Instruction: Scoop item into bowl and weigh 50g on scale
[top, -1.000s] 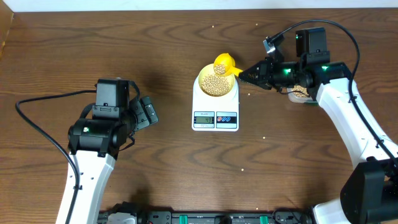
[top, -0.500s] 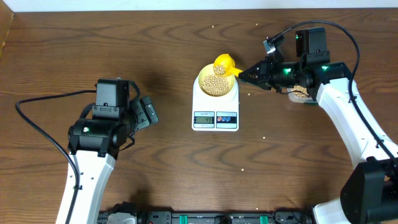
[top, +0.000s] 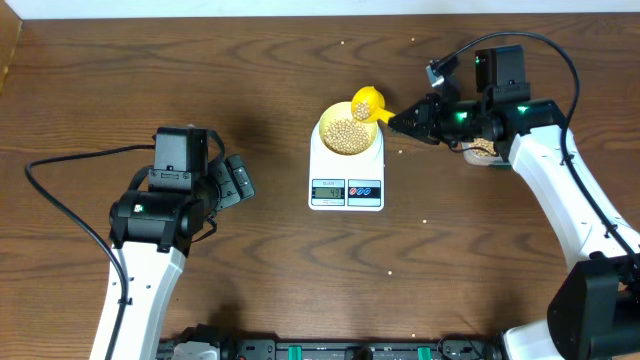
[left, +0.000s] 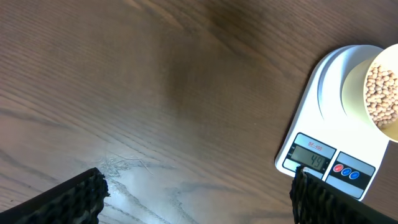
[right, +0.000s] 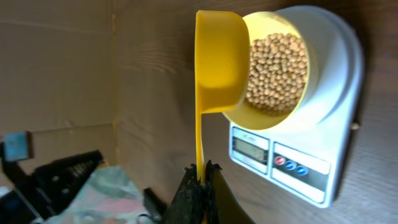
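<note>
Yellow scoop (top: 368, 102) is clamped by its handle in the right gripper (top: 392, 121) at the rim of the bowl (right: 306, 67) of beans (right: 273, 71); the left gripper (top: 240, 181) is spread wide, empty.

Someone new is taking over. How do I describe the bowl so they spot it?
Find the white scale in the middle of the table; the bowl sits on its platform behind the display. It is round, pale yellow, holding tan beans, paler than the bright yellow scoop the right end effector holds at its rim.
</note>
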